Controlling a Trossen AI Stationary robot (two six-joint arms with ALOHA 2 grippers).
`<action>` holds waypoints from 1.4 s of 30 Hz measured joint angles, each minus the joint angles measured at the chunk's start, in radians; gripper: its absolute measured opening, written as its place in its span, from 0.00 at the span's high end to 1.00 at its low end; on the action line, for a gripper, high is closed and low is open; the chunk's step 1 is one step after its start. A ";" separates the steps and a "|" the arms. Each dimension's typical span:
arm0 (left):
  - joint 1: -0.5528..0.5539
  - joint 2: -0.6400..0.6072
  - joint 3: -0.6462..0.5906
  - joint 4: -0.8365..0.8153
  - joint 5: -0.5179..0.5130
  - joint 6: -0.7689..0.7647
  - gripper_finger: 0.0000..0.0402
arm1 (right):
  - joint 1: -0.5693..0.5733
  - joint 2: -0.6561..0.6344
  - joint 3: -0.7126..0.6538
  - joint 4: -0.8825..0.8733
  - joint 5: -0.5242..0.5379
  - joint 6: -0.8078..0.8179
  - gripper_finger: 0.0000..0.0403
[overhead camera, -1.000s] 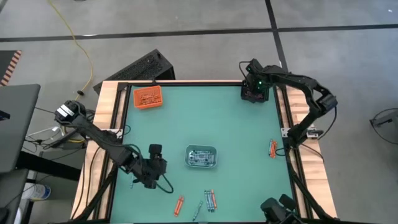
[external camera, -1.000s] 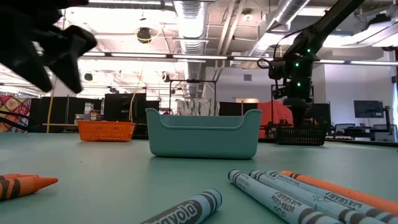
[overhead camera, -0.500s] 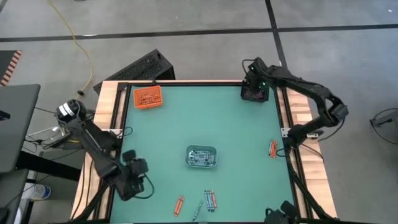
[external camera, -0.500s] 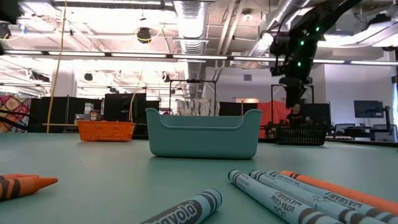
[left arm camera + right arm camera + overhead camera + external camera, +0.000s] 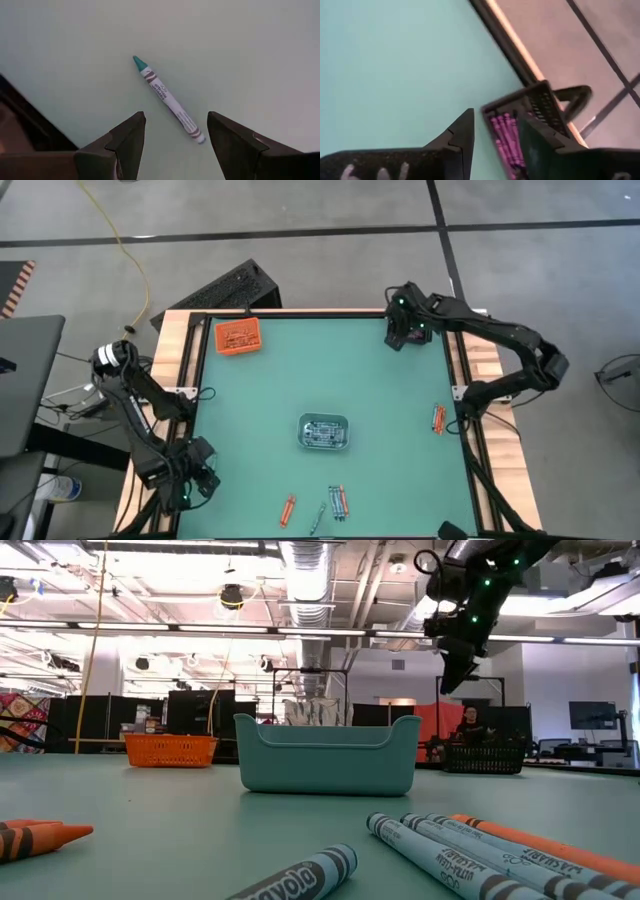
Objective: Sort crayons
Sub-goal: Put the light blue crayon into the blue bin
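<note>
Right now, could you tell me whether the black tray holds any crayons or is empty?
Not empty: the right wrist view shows purple crayons lying side by side inside the black tray.

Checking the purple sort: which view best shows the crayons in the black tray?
The right wrist view: purple crayons lie visible inside the black tray. The high view hides them under the right gripper; the low view shows only the tray's side.

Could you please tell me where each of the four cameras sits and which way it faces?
High: overhead, straight down; both arms, teal tray.
Low: table height, looking across; right gripper above.
Left wrist: down at a teal crayon between open left gripper fingers.
Right wrist: over the black tray of purple crayons.
Shared: high and low both show the teal tray.
</note>
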 joint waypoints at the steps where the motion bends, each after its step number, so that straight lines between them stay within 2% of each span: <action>1: -0.001 0.000 -0.015 0.018 0.008 -0.011 0.49 | 0.012 0.000 0.000 -0.001 0.000 0.000 0.65; 8: 0.013 0.000 -0.112 0.184 0.035 -0.033 0.51 | 0.085 0.000 0.000 0.000 0.000 0.001 0.65; 13: 0.047 -0.002 -0.121 0.197 0.070 0.001 0.56 | 0.119 0.000 0.000 0.023 0.001 0.001 0.65; 24: 0.147 0.012 -0.124 0.211 0.076 0.216 0.72 | 0.171 0.000 0.000 0.092 0.001 0.000 0.65; 30: 0.213 0.065 -0.117 0.212 0.157 0.341 0.76 | 0.195 0.000 0.000 0.109 0.000 0.000 0.65; 34: 0.229 0.068 -0.114 0.210 0.163 0.384 0.79 | 0.219 0.000 0.000 0.109 0.000 0.000 0.65; 42: 0.230 0.078 -0.069 0.171 0.123 0.483 0.97 | 0.266 0.000 0.000 0.110 -0.001 0.000 0.65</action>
